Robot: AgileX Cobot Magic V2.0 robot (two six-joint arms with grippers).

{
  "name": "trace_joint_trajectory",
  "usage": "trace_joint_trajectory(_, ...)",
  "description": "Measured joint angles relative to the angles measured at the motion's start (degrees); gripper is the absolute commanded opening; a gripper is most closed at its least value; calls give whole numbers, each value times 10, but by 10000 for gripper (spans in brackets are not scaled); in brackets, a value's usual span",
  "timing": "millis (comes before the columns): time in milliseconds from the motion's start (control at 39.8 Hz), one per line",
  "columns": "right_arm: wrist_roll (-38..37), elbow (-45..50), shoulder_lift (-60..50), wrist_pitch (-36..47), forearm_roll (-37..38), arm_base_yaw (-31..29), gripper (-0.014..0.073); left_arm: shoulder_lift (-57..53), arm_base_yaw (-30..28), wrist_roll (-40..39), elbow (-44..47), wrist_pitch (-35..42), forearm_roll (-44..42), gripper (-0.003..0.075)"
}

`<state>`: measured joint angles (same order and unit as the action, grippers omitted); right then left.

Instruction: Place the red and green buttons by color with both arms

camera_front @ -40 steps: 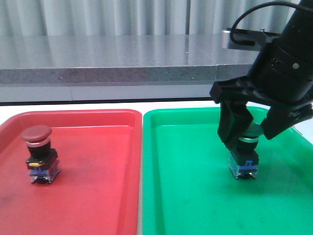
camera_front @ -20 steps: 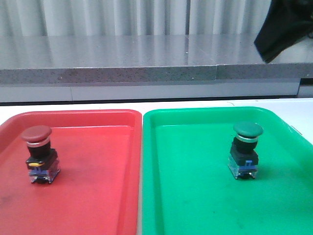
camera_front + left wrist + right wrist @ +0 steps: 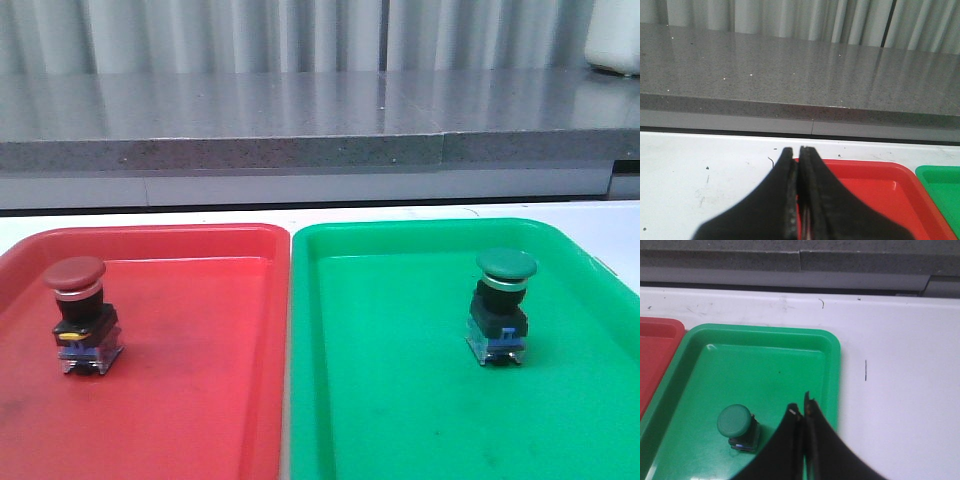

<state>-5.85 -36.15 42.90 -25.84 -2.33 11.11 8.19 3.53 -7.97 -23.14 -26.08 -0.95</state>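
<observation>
The red button (image 3: 78, 315) stands upright in the red tray (image 3: 200, 400) at its left side. The green button (image 3: 503, 305) stands upright in the green tray (image 3: 400, 400) at its right side; it also shows in the right wrist view (image 3: 737, 427). Neither arm shows in the front view. My left gripper (image 3: 796, 150) is shut and empty, held above the table by the red tray's (image 3: 865, 185) far left corner. My right gripper (image 3: 802, 402) is shut and empty, raised over the green tray's (image 3: 765, 365) right part, apart from the green button.
The two trays sit side by side on a white table (image 3: 400, 212). A grey stone ledge (image 3: 300, 130) runs along the back, with a curtain behind it. White table surface (image 3: 900, 390) lies right of the green tray.
The right gripper let go of the green button, rose up and to the right, and left the front view. The green button stays standing in the green tray. The red button has not moved.
</observation>
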Motion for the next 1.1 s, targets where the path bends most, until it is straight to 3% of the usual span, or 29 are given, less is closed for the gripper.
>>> trace_joint_trajectory(226, 0, 129, -193, 32, 29, -1, -125, 0, 0, 0, 0, 0, 0, -20)
trace_joint_trajectory(427, 0, 164, -314, 32, 32, -1, -125, 0, 0, 0, 0, 0, 0, -20)
trace_joint_trajectory(1105, 0, 165, -336, 35, 32, -1, -125, 0, 0, 0, 0, 0, 0, -20)
